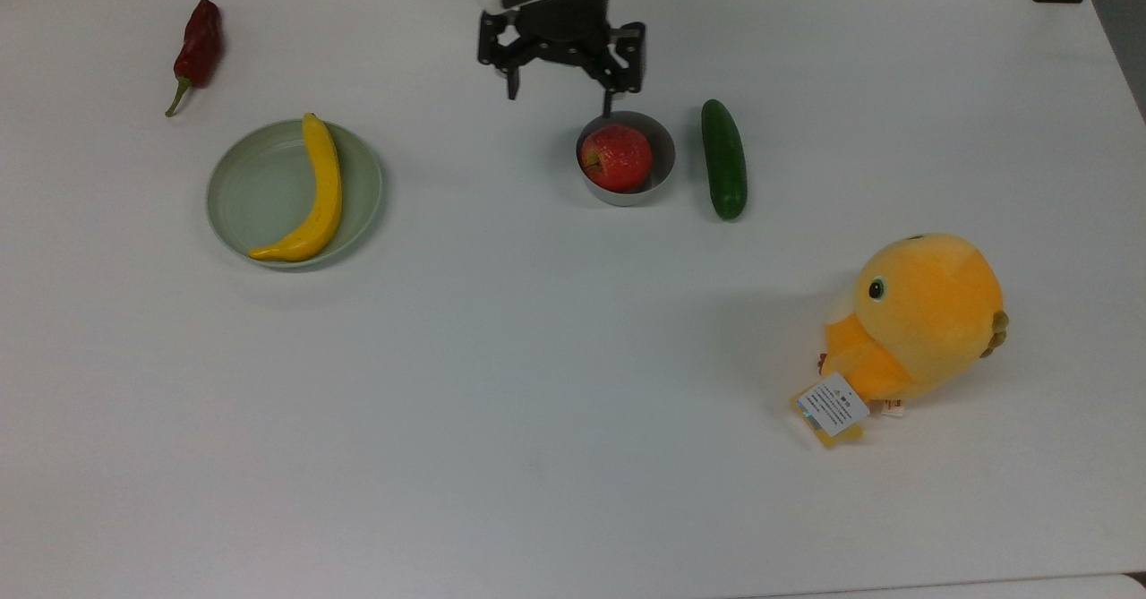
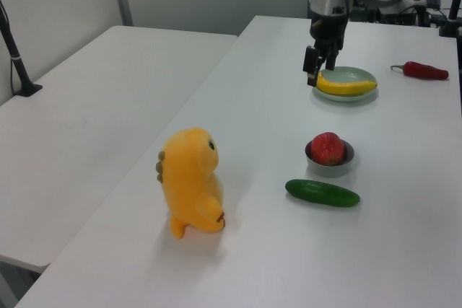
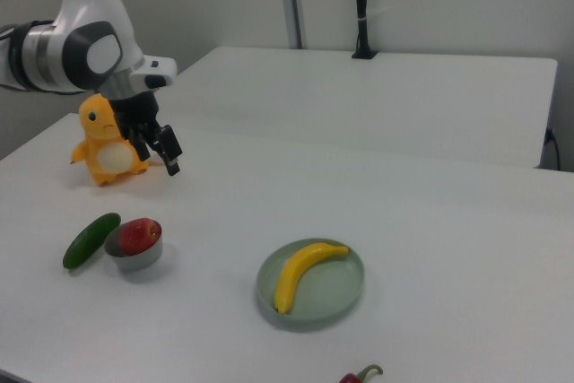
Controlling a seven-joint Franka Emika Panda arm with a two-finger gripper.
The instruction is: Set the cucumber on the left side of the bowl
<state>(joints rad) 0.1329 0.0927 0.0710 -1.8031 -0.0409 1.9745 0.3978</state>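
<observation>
Hanging above the table (image 1: 537, 402) with its jaws spread and nothing between them, the gripper (image 1: 561, 69) sits beyond the bowl (image 1: 664, 156) in the top view, toward the top view's left of it, well clear of the surface in the left view. The cucumber (image 1: 723, 171) lies flat just beside the bowl on the top view's right; in the right view (image 3: 91, 240) it is on the bowl's left and looks to touch or nearly touch the rim, though contact cannot be told for sure. An apple (image 1: 616, 157) fills the bowl.

Judged from how things lie, the cucumber may already count as placed — which side is "left" depends on the viewpoint, and that ambiguity is the main hazard. If the arm reads the top view's right as wrong and goes back for the cucumber, it would have to descend close to the bowl; a finger coming down on the bowl side could catch the rim, shove the bowl or tip the apple out. A smooth round cucumber could also roll away under an off-centre pinch.

The plate (image 1: 260, 196) with the banana (image 1: 318, 192), the chili (image 1: 197, 44) and the plush (image 1: 922, 321) stand well apart — little risk there.
</observation>
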